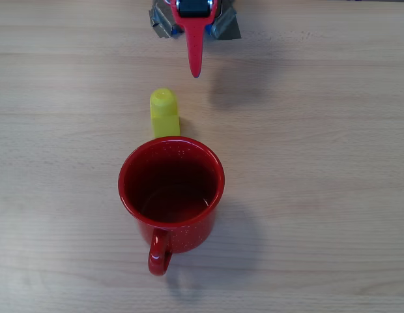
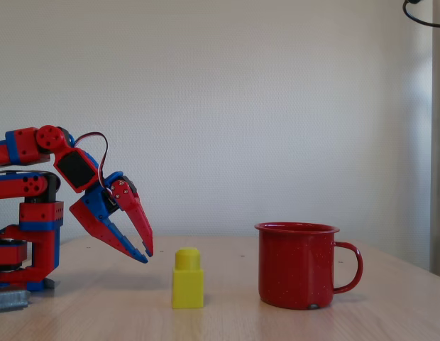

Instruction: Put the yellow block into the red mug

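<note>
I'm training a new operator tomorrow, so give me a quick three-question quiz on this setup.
1. True or false: the yellow block stands upright on the table, outside the red mug.
2. In the fixed view, the gripper is: A) inside the mug, B) above the table left of the block, fingers slightly apart, holding nothing, C) shut on the block.
3. Fill in: in the overhead view, the mug's handle points toward the ____ edge of the picture.

Key: 1 true; 2 B; 3 bottom.
</note>
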`<action>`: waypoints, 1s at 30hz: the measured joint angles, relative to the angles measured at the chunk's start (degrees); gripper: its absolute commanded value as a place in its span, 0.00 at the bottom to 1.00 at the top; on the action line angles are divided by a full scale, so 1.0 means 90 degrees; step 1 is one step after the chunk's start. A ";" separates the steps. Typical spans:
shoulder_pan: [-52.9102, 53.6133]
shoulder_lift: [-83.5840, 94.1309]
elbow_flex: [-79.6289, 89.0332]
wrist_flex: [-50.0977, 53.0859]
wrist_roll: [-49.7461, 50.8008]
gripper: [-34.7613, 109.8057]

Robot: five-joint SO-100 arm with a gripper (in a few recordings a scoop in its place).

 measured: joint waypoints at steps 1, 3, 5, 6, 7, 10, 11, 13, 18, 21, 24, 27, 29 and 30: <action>0.0000 0.0000 0.0000 0.0000 0.0000 0.24; 0.0000 0.0000 0.0000 0.0000 0.0000 0.24; 0.0000 0.0000 0.0000 0.0000 0.0000 0.24; 0.0000 0.0000 0.0000 0.0000 0.0000 0.24; 0.0000 0.0000 0.0000 0.0000 0.0000 0.24; 0.0000 0.0000 0.0000 0.0000 0.0000 0.24; 0.0000 0.0000 0.0000 0.0000 0.0000 0.24; 0.0000 0.0000 0.0000 0.0000 0.0000 0.24; 0.0000 0.0000 0.0000 0.0000 0.0000 0.24; 0.0029 0.0000 0.0000 0.0000 -0.0010 0.24; 0.0088 0.0000 0.0000 0.0000 -0.0225 0.24; 0.0107 -0.0312 0.0000 0.0000 -0.0312 0.24; 0.0117 -0.0664 -0.0020 0.0000 -0.0312 0.24; 0.0107 -0.0791 -0.0039 0.0000 -0.0312 0.24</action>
